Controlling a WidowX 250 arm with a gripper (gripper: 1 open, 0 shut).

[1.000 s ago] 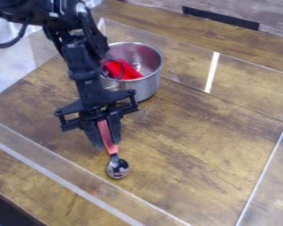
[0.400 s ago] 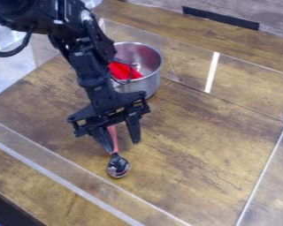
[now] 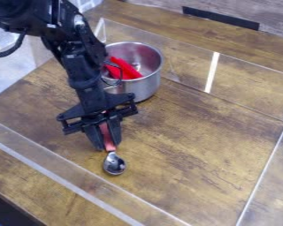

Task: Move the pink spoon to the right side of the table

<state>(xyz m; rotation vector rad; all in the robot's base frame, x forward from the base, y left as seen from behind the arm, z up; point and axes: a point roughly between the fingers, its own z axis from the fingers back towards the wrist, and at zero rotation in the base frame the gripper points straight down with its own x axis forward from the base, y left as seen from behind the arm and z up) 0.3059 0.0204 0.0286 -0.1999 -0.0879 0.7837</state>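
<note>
Pink spoon [image 3: 110, 148]: handle between the jaws [image 3: 107, 139], grip unconfirmed, cannot tell if clenched; a shallow pinch could let the heavier-looking bowl swing down and slip

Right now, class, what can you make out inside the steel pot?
A bright red object lies inside the steel pot. The pot's near wall and the robot arm hide part of the interior.

At the far side there is a pale wooden strip with a dark panel [image 3: 221, 11] on the right. The light is soft and whitish, and at the far left a bright, whitish area [image 3: 7, 69] is seen, its details unclear.
</note>
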